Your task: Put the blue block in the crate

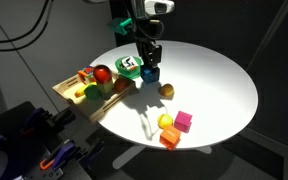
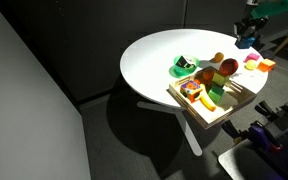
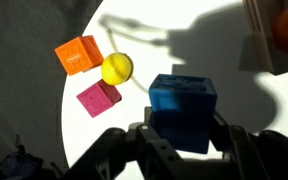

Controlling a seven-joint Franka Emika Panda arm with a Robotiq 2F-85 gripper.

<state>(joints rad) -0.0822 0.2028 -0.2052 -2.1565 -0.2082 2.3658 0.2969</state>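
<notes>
The white table carries a crate, pink block, orange block and yellow ball.

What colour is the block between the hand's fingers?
Blue. The blue cube-shaped block shows best in the wrist view.

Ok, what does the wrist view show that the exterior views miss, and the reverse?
Only the wrist view: a close look at the hand, with a finger against each side of the blue block. Only an exterior view: the whole crate with its colourful items, a green object and a brown ball. Shared: the blue block, orange block, yellow ball and pink block.
</notes>
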